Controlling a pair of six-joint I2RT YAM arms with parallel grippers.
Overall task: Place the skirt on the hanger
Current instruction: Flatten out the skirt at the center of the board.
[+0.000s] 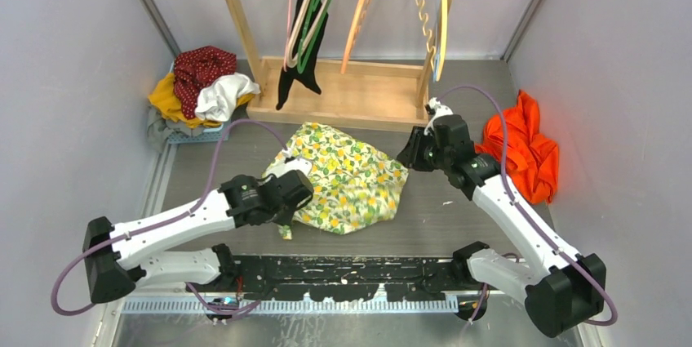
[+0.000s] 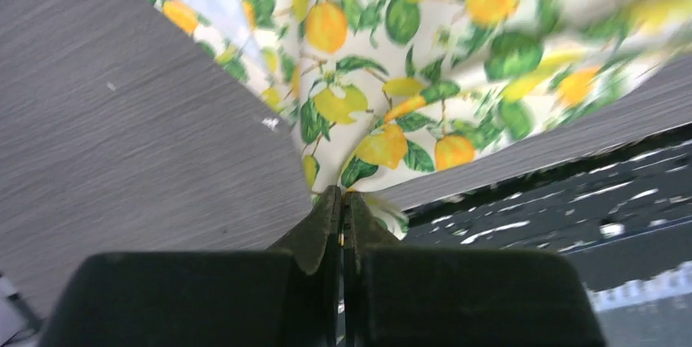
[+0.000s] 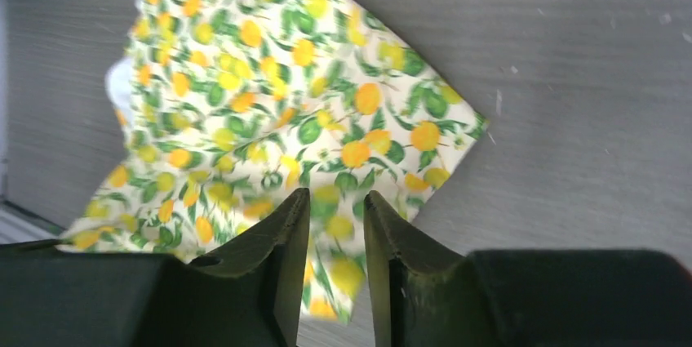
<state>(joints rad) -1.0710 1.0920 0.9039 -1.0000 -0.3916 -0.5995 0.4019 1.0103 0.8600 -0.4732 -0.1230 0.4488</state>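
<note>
The skirt (image 1: 347, 180) is white cloth printed with lemons and green leaves, lying crumpled on the grey table in the middle. My left gripper (image 1: 292, 192) is shut on the skirt's left edge; in the left wrist view the cloth (image 2: 392, 77) rises from between the closed fingertips (image 2: 341, 194). My right gripper (image 1: 405, 153) is open and hovers over the skirt's right corner; in the right wrist view the skirt (image 3: 269, 94) lies below the parted fingers (image 3: 336, 200). Several hangers (image 1: 314, 4) hang from the wooden rack at the back.
A wooden rack base (image 1: 351, 94) stands behind the skirt, with a black garment (image 1: 298, 69) on one hanger. A pile of red, white and yellow clothes (image 1: 200, 86) sits back left. An orange cloth (image 1: 522, 147) lies at the right. Grey walls enclose the cell.
</note>
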